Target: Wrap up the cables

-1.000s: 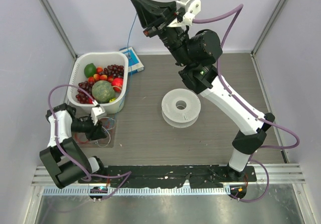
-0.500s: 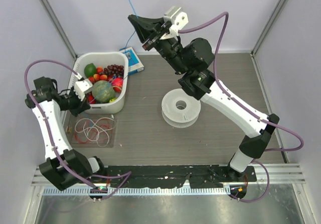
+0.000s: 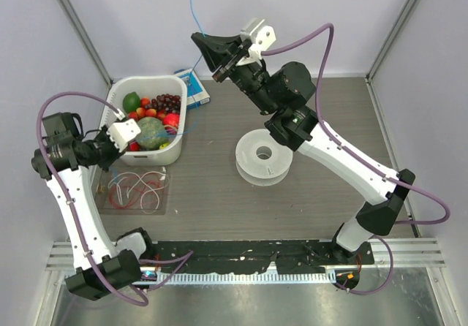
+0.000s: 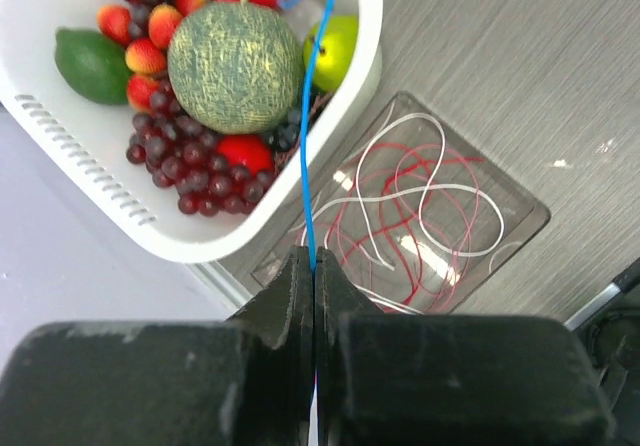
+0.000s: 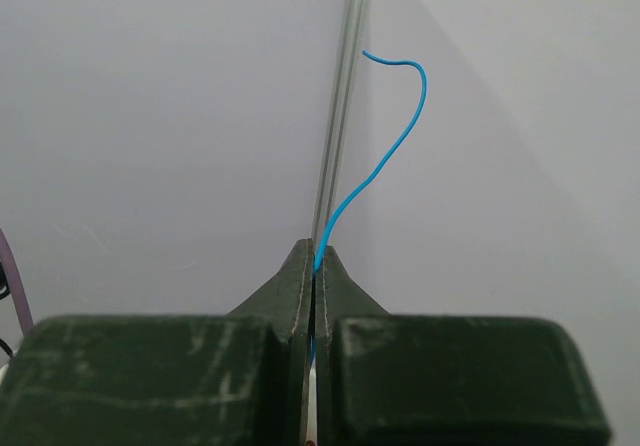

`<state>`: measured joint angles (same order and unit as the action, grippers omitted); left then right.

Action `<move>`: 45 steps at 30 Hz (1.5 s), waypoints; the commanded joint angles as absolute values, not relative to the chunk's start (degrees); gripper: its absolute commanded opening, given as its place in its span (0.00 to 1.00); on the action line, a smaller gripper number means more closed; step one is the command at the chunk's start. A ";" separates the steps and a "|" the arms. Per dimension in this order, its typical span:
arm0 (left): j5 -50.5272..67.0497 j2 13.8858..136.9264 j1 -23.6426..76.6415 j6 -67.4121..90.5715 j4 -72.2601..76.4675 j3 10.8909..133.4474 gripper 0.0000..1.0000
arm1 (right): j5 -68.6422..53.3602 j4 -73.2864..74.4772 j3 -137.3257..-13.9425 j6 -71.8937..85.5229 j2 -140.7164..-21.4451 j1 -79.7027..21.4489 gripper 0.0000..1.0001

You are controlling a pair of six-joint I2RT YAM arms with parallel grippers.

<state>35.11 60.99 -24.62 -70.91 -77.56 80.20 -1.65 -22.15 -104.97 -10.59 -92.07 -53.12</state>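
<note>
**Top view.** High above the bench [image 3: 219, 194], my right pincer [image 3: 197, 39] pinches the blue cable [image 3: 191, 10]. My left pincer [image 3: 111, 153] hangs beside the basket [image 3: 115, 93].

**Left wrist.** My left pincer [image 4: 314, 266] is pressed together on the blue cable [image 4: 305, 166], which crosses the basket [image 4: 90, 156]. The red cable [image 4: 392, 158] and white cable [image 4: 420, 191] lie looped in a tray [image 4: 522, 206].

**Right wrist.** My right pincer [image 5: 314, 256] grips the blue cable [image 5: 400, 136], whose free end curls upward.
</note>
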 commanded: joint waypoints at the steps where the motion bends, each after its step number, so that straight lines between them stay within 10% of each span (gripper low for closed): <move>1: 46.38 61.95 -24.43 -66.38 -95.19 86.29 0.00 | -1.58 -23.21 -103.72 -10.98 -88.07 -52.74 0.01; 13: 58.36 66.62 -23.82 -55.81 -95.10 94.05 0.00 | -1.32 -22.85 -99.32 -12.13 -84.99 -52.30 0.01; 24: 24.35 64.86 -19.25 -56.87 -83.76 62.93 0.00 | -1.23 -22.59 -96.85 -11.86 -83.32 -51.95 0.01; 33: 57.79 66.37 -19.34 -51.05 -95.10 99.73 0.00 | -0.36 -22.06 -96.94 -11.78 -83.15 -51.24 0.01; 45: 66.10 59.85 -16.71 -19.80 -63.40 90.89 0.00 | -0.79 -14.69 -90.88 -10.46 -77.62 -47.21 0.01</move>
<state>64.07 56.84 -18.06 -30.04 -71.99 94.39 -1.10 -17.47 -92.12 -11.42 -81.78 -49.01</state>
